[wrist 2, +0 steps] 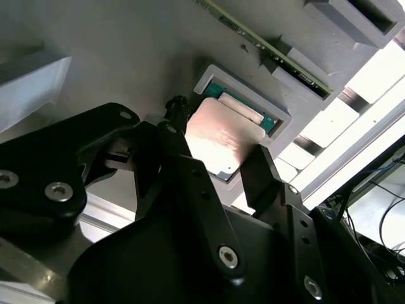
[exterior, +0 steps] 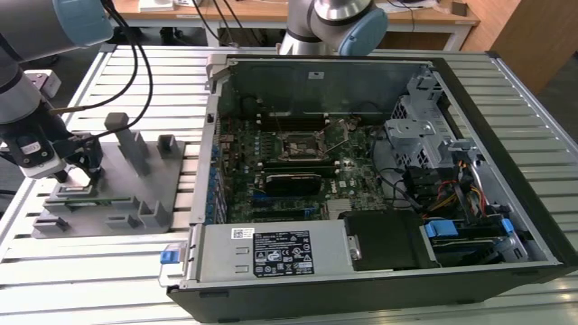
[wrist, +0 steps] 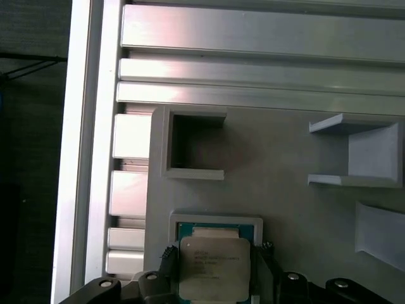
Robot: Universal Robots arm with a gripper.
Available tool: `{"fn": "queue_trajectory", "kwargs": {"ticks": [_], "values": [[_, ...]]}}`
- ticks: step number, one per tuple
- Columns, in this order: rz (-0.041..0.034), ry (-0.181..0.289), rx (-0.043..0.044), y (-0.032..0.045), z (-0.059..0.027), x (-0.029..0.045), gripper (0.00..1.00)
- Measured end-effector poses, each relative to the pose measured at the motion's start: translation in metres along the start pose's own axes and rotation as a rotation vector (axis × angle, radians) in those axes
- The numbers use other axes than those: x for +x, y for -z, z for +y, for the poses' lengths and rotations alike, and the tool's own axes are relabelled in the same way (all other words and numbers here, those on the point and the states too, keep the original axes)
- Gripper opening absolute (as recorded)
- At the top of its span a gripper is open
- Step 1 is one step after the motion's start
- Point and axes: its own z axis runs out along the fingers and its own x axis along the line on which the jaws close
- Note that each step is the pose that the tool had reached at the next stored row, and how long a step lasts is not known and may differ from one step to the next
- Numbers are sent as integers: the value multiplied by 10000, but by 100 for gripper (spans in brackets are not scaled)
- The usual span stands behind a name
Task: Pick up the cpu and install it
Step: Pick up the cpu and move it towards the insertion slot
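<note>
The cpu (wrist: pixel 212 266) (wrist 2: pixel 218 136), a small square chip with a silvery top, lies flat in a shallow pocket of the grey tray (exterior: pixel 91 227). My gripper (wrist: pixel 216 252) (wrist 2: pixel 217 138) (exterior: pixel 80 172) is lowered onto that pocket at the exterior view's left. Its two black fingers (wrist: pixel 169 254) sit on opposite sides of the chip, part open, not shut on it. The chip rests in its pocket. The motherboard socket (exterior: pixel 298 145) lies inside the open computer case, well to the exterior view's right of the tray.
The tray carries upright grey posts (exterior: pixel 131 145) and a long green memory stick (wrist 2: pixel 266 44) in a slot beside the chip. The open case (exterior: pixel 380 169) holds drive cages and cables. A slatted metal table (exterior: pixel 72 284) lies under everything. A second arm's base (exterior: pixel 334 20) stands behind the case.
</note>
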Motion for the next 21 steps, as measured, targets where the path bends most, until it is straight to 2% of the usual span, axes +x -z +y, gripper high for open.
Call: {"fn": "queue_trajectory", "kwargs": {"ticks": [16, 17, 18, 21], "values": [[-10, -1, 0, 8, 2, 25, 60], [-9, -1, 1, 8, 1, 25, 59], [-7, -1, 2, 8, 1, 25, 53], [-8, -1, 1, 8, 1, 25, 53]]}}
